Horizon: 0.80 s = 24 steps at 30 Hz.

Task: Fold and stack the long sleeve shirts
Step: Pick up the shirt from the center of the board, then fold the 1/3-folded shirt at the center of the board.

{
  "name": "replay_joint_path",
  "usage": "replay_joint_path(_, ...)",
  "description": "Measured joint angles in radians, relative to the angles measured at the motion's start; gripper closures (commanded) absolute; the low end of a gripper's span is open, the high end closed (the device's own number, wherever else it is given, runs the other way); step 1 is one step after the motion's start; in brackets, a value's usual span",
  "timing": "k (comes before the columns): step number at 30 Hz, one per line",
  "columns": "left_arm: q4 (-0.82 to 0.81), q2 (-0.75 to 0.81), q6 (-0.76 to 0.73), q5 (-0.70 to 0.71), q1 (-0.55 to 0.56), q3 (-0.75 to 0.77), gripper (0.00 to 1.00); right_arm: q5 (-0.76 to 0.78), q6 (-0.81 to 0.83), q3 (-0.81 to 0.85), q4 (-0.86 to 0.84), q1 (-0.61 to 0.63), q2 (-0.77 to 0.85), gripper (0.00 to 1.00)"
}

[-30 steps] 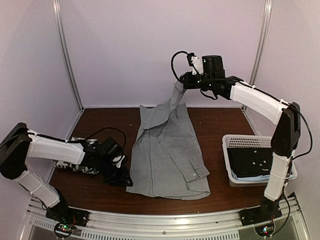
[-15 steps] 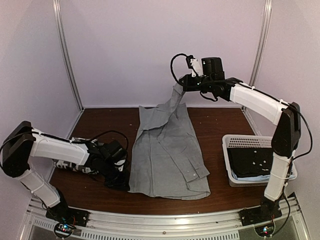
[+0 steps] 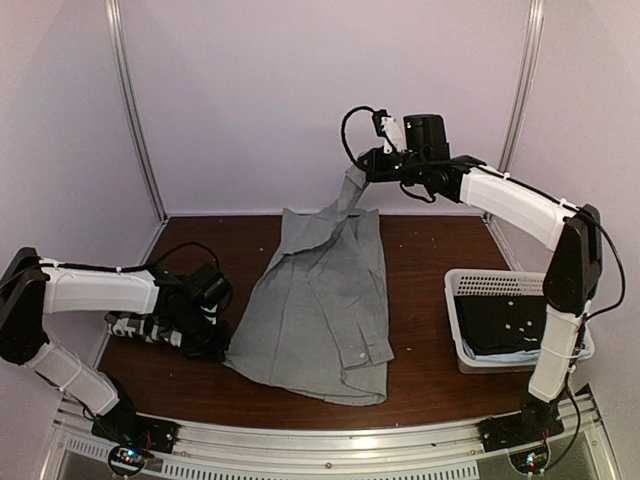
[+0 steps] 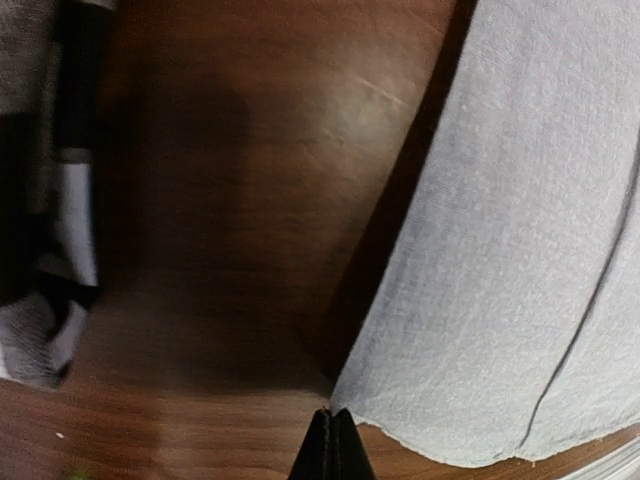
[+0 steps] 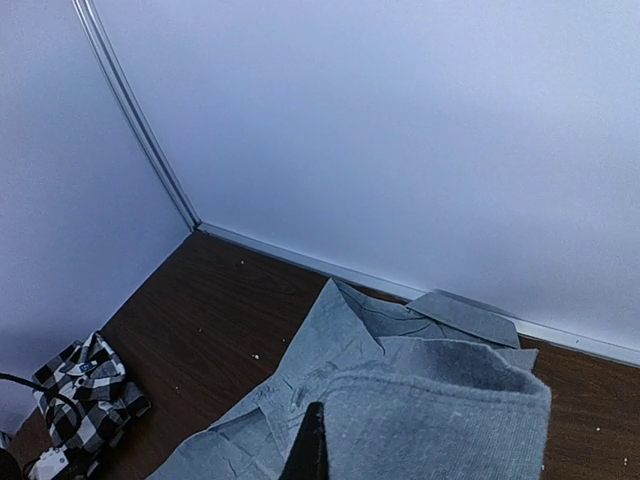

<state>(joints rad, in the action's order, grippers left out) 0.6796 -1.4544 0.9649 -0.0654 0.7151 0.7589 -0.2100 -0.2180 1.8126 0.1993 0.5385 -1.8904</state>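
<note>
Plain grey shirt [image 3: 320, 310]; black-white checked shirt [image 5: 85, 400]; brown table [image 3: 420, 260]; white basket [image 3: 500, 283]

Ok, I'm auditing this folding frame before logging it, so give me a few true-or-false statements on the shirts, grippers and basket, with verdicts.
1. The right gripper holds part of the grey shirt up off the table. True.
2. The left gripper is open, clear of the shirt. False: it is shut on the grey shirt's near left corner.
3. The checked shirt lies in the basket. False: it lies at the table's left side, by the left arm.
4. The basket holds dark cloth. True.
</note>
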Motion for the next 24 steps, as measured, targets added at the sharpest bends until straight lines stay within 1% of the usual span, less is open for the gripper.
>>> replay_joint_path(3,0.03,0.035,-0.027,0.02,-0.037,0.0,1.0,0.0,-0.007,0.0,-0.01,-0.001,0.0,1.0)
replay_joint_path(6,0.049,0.039,-0.067,0.017,-0.038,0.011,1.0,0.0,-0.018,0.0,-0.017,-0.003,0.0,1.0)
replay_joint_path(9,0.078,0.029,-0.121,-0.001,-0.025,0.062,1.0,0.005,-0.018,0.0,-0.019,-0.012,0.0,1.0)
replay_joint_path(12,0.096,0.002,-0.173,-0.01,0.015,0.143,1.0,0.018,-0.018,0.0,-0.019,-0.031,0.001,1.0)
replay_joint_path(16,0.099,-0.063,-0.24,-0.03,0.102,0.261,1.0,0.038,-0.017,0.0,-0.016,-0.074,0.012,1.0)
replay_joint_path(20,0.101,-0.122,-0.299,-0.067,0.163,0.311,1.0,0.071,-0.016,-0.031,-0.015,-0.114,0.063,1.0)
replay_joint_path(24,0.103,-0.169,-0.357,-0.116,0.189,0.343,1.0,0.111,-0.012,-0.077,-0.015,-0.128,0.132,1.0)
